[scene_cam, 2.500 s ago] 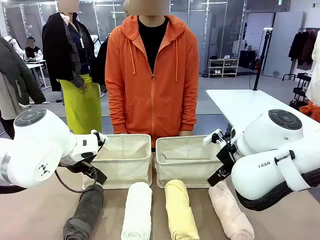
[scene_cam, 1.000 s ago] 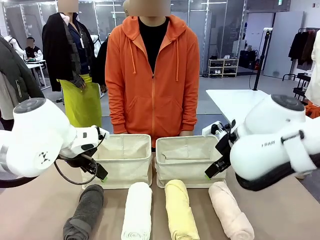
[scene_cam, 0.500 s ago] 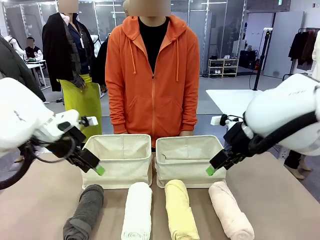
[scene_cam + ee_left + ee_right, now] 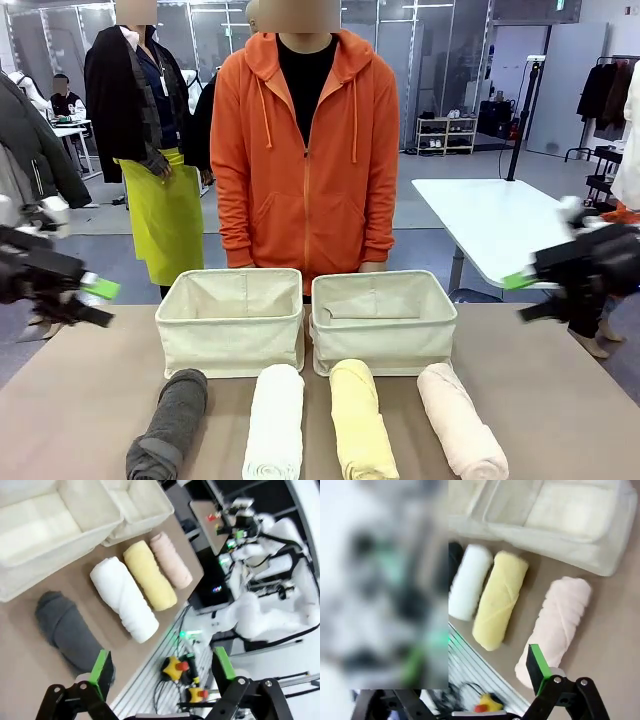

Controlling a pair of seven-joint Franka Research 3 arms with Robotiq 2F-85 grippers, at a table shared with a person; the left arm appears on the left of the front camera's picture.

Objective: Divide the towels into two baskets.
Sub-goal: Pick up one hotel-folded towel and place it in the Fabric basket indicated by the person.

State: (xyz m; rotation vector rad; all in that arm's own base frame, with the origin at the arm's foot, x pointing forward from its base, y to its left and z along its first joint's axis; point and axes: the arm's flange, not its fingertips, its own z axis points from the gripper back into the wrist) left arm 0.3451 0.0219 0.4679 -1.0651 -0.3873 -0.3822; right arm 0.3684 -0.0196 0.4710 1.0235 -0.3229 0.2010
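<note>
My left pincer (image 4: 97,304) hangs at the far left of the scene, above the left edge of the counter (image 4: 560,400) and well apart from every towel. Its two green pads are spread wide with nothing between them. In my left wrist view the dark grey towel lies beyond the left-hand one of those fingers. My right pincer (image 4: 525,296) hangs at the far right, above the counter's right edge, also spread and pinching nothing. In my right wrist view one green pad (image 4: 537,669) stands near the pale pink towel without touching it. The other finger is lost in blur.

All four towels lie on the near part of the counter in a row, outside the baskets. From left to right they are the dark grey towel (image 4: 168,425), the white towel (image 4: 275,420), the pale yellow towel (image 4: 360,418) and the pale pink towel (image 4: 460,420). The grey one slants, its far end near the left basket's left corner. The pink one slants the other way, its far end near the right basket's right corner. The white and yellow rolls lie close together between them, their far ends just beside the basket fronts.

The left basket (image 4: 230,345) and the right basket (image 4: 380,350) stand side by side just beyond the towels, their inner walls showing plain canvas. A person in an orange hoodie (image 4: 305,150) stands at the far side of the counter, right behind the baskets.
</note>
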